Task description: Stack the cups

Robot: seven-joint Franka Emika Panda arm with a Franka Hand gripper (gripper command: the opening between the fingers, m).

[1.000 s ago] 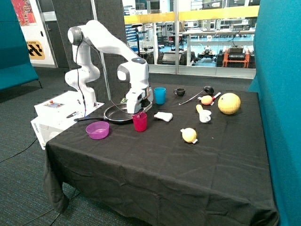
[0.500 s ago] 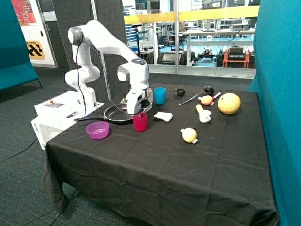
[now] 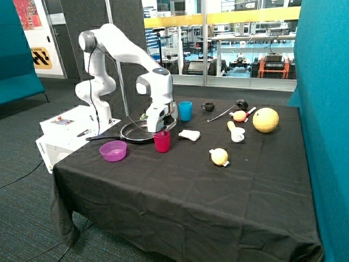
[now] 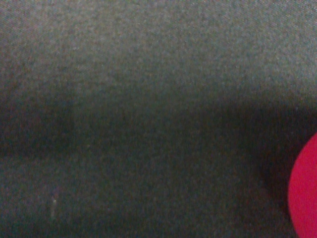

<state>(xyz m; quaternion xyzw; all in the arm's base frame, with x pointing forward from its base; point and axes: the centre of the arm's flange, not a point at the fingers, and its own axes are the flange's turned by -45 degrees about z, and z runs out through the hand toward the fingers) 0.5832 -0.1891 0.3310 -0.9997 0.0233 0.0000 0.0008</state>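
A pink-red cup [image 3: 162, 142] stands upright on the black cloth just in front of a frying pan. My gripper [image 3: 162, 129] hangs right at the cup's rim, on the pan's side of it. The wrist view shows only black cloth and a sliver of the pink-red cup [image 4: 304, 191] at the picture's edge. A light blue cup [image 3: 185, 111] stands upright farther back on the table, behind the gripper and apart from it.
A frying pan [image 3: 133, 132] lies behind the gripper and a purple bowl [image 3: 113, 150] sits near the table's edge. A white object [image 3: 190, 135], a black mug [image 3: 208, 106], a ladle [image 3: 224, 112], a yellow ball [image 3: 265, 119] and a lemon [image 3: 219, 156] lie across the table.
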